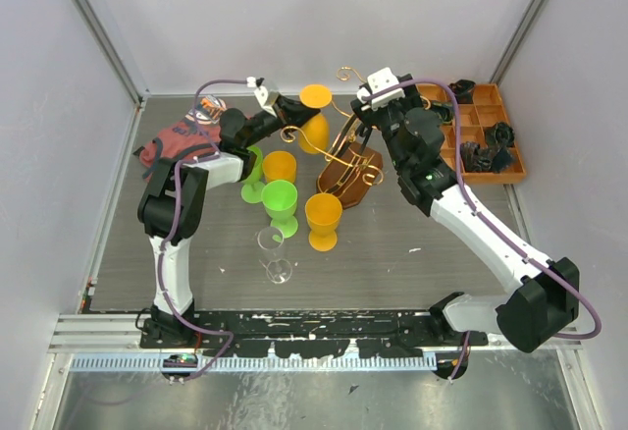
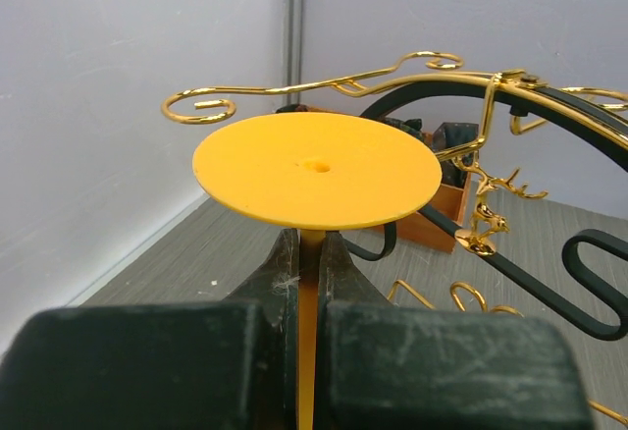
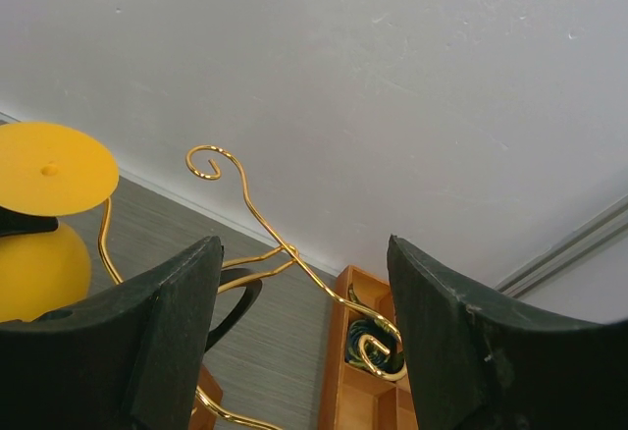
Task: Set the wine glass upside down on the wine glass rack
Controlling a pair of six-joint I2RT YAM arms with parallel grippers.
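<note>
Gripping the thin stem of an inverted yellow-orange plastic wine glass [image 2: 316, 169], the left gripper [image 2: 309, 245] holds it foot-up, black fingers closed tight just below the round flat foot. We see the bowl hanging downward at the left side of the wine glass rack [image 1: 349, 177], a gold wire stand with curled scroll-ended arms on an oval dark-brown wooden base. One scrolled arm runs just behind the foot in the left wrist view (whether glass and wire touch, we cannot tell). The right gripper [image 3: 301, 249] hovers over the rack's top with its fingers spread wide, a gold scroll arm showing between them, clear of both. On the grey table [image 1: 392, 253] in front of the rack stand two green goblets [image 1: 280, 197] and two orange goblets [image 1: 323, 216], with a clear glass [image 1: 276, 255] standing nearer the arm bases. An orange compartment tray [image 1: 517, 155] sits far right, a red cloth [image 1: 169, 147] far left.
</note>
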